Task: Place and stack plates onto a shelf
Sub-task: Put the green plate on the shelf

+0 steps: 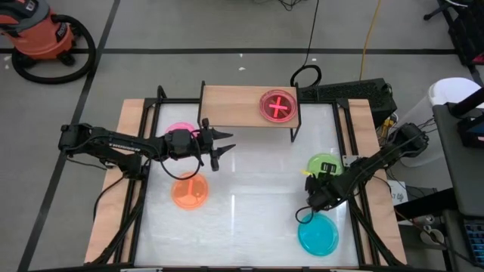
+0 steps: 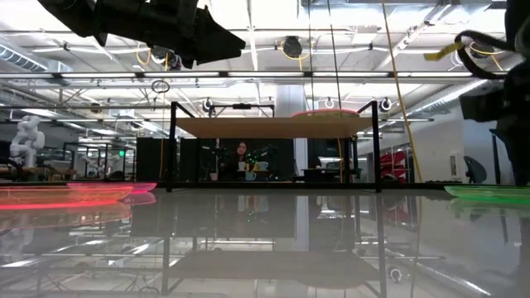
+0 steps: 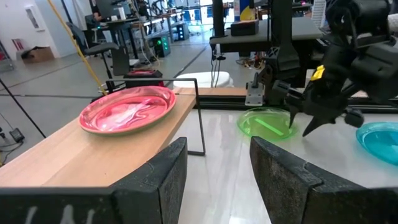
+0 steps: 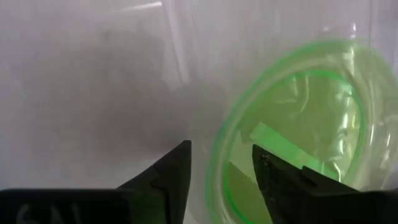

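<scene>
The light-wood shelf (image 1: 242,106) stands at the table's far edge with one ridged pink plate (image 1: 277,106) (image 3: 127,109) lying flat on its right part. On the table lie a pink plate (image 1: 178,129), an orange plate (image 1: 189,190), a green plate (image 1: 327,161) (image 4: 305,124) and a cyan plate (image 1: 318,234). My left gripper (image 1: 221,146) (image 3: 217,168) hovers open and empty, just in front of the shelf's left part. My right gripper (image 1: 311,178) (image 4: 221,171) is open and points down at the green plate's near-left rim. My right gripper comes from above with one finger (image 4: 273,177) over the inside of the green plate and the other finger (image 4: 171,171) outside it, the rim (image 4: 219,152) between them. Whether either finger touches the rim, I cannot tell. The plate lies flat on the table.
The shelf's thin black legs (image 1: 293,132) (image 3: 200,118) stand beside the left gripper. Black rails (image 1: 144,143) run along the table's left and right sides. The white middle of the table (image 1: 257,189) lies between the two arms. A person sits far behind the shelf (image 2: 242,157).
</scene>
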